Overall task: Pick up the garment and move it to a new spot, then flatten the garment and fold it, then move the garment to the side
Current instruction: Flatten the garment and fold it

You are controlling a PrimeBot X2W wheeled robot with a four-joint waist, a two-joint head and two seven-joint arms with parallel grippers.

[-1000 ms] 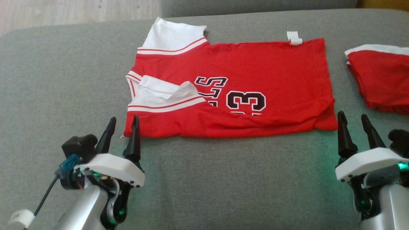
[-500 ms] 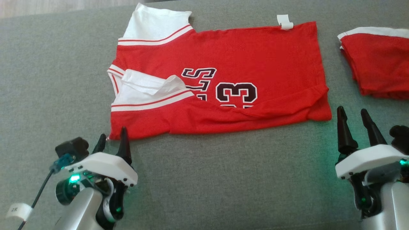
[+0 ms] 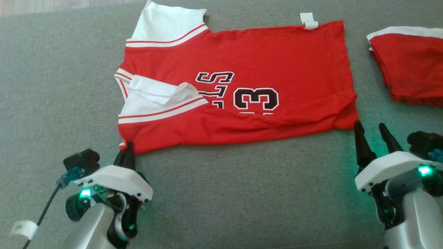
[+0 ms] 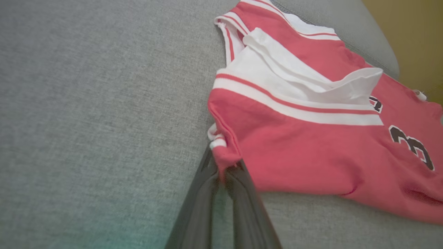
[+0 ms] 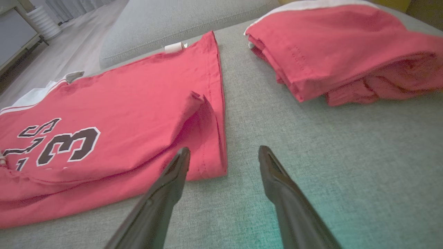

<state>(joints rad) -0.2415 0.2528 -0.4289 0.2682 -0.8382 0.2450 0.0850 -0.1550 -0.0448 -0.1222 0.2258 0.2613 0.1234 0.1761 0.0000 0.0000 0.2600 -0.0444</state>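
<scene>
What changed: a second ago the left gripper (image 3: pixel 127 147) sat with its fingers spread beside the jersey (image 3: pixel 238 52). Now they're pinched together on the cloth. The right gripper (image 3: pixel 369 126) has crept closer to its end of the hem. The head camera has tipped too, so the whole picture slides a bit.

Left pincer: clenched on the jersey's near-left corner (image 4: pixel 225 159). The wrist view shows red fabric bunched between the two dark fingertips (image 4: pixel 225 169).

Right pincer: released, jaws wide. In its wrist view, one fingertip lies over the near-right corner (image 5: pixel 213 166) and the other over bare cushion (image 5: pixel 224 150).

Where the jersey is: spread mid-cushion on the grey cushion (image 3: pixel 242 193), number side up. Its near edge is already folded over, and the white sleeve trim sits at the robot's left.

Neighbour: a folded red piece (image 3: pixel 412 65) sits off to the right, apart from the jersey.

Why this setup: looks like one gripper per near corner, so the cloth can be lifted evenly without twisting.

Next, probably: the right one has to close on its corner before any lift.

Watch out: the left bite is right at the tip of the corner, so it could slip.
</scene>
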